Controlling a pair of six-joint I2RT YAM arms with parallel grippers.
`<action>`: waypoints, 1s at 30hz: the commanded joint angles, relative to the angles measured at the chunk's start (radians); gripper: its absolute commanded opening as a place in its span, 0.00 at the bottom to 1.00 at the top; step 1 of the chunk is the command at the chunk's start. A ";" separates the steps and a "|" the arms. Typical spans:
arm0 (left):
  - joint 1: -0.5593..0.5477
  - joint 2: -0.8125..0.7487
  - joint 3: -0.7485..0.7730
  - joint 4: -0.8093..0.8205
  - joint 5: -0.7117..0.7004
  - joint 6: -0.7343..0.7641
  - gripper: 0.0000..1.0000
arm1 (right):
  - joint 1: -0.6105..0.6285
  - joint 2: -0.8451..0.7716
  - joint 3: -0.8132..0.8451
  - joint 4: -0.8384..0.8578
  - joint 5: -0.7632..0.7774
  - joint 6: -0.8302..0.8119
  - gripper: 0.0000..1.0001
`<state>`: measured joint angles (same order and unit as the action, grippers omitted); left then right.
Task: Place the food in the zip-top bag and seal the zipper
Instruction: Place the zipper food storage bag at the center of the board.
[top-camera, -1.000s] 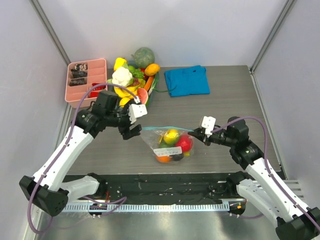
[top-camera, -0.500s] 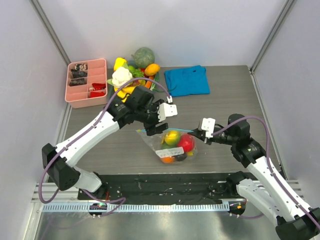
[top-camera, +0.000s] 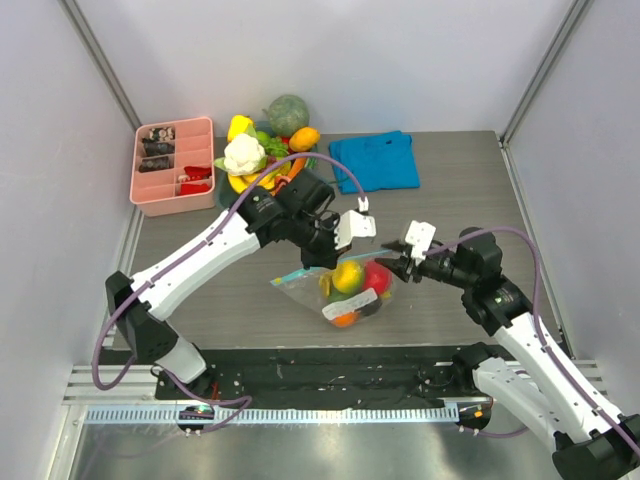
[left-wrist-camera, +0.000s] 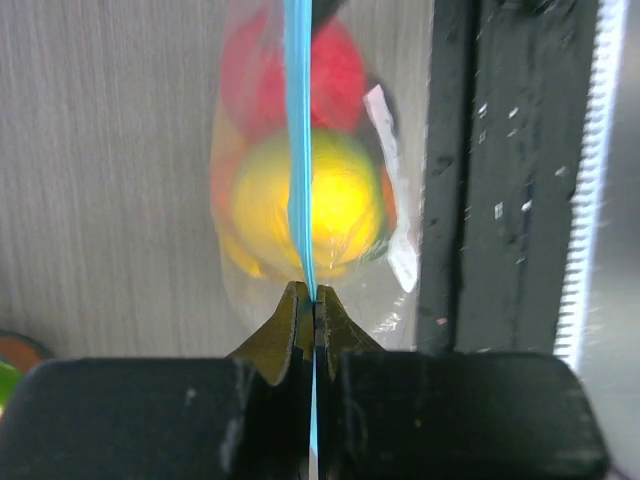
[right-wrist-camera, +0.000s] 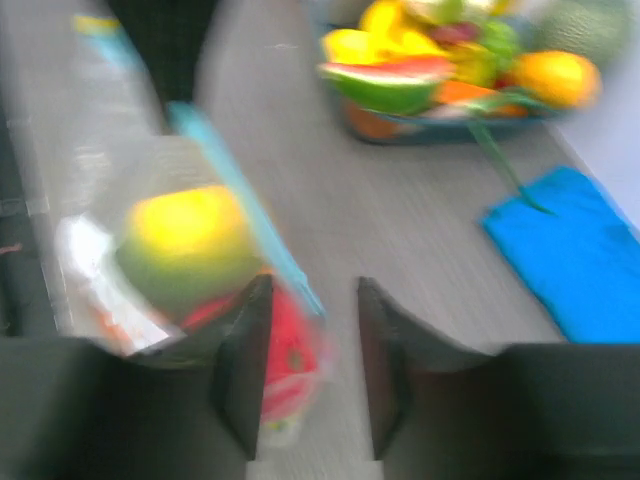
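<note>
Now: zip-top bag (top-camera: 350, 300), food (top-camera: 347, 275) inside, mid bench (top-camera: 450, 200). L hand (left-wrist-camera: 314, 300), moved along from bag's left end, clamped shut on zipper (left-wrist-camera: 298, 150). R hand (right-wrist-camera: 313, 290) jaws just parted, strip let go. Likely: sealing underway, grip handed over.

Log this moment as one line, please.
left tool: shut on zipper | right tool: open, beside bag | food: inside bag

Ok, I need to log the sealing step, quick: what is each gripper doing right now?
Left gripper: closed, pinching the zipper.
Right gripper: open, jaws apart, clamping nothing.
</note>
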<state>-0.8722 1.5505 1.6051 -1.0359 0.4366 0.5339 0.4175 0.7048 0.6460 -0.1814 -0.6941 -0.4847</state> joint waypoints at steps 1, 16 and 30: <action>0.010 0.013 0.111 -0.066 0.122 -0.268 0.00 | 0.003 0.005 0.052 0.130 0.411 0.401 0.62; -0.051 0.189 0.228 0.413 -0.067 -1.208 0.00 | -0.101 0.012 0.254 -0.151 0.952 0.916 1.00; 0.055 0.279 -0.112 0.665 -0.085 -1.464 0.00 | -0.172 0.058 0.248 -0.199 0.917 0.813 1.00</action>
<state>-0.8677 1.8309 1.6768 -0.4709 0.3515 -0.8848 0.2512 0.7406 0.8921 -0.3847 0.2749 0.3580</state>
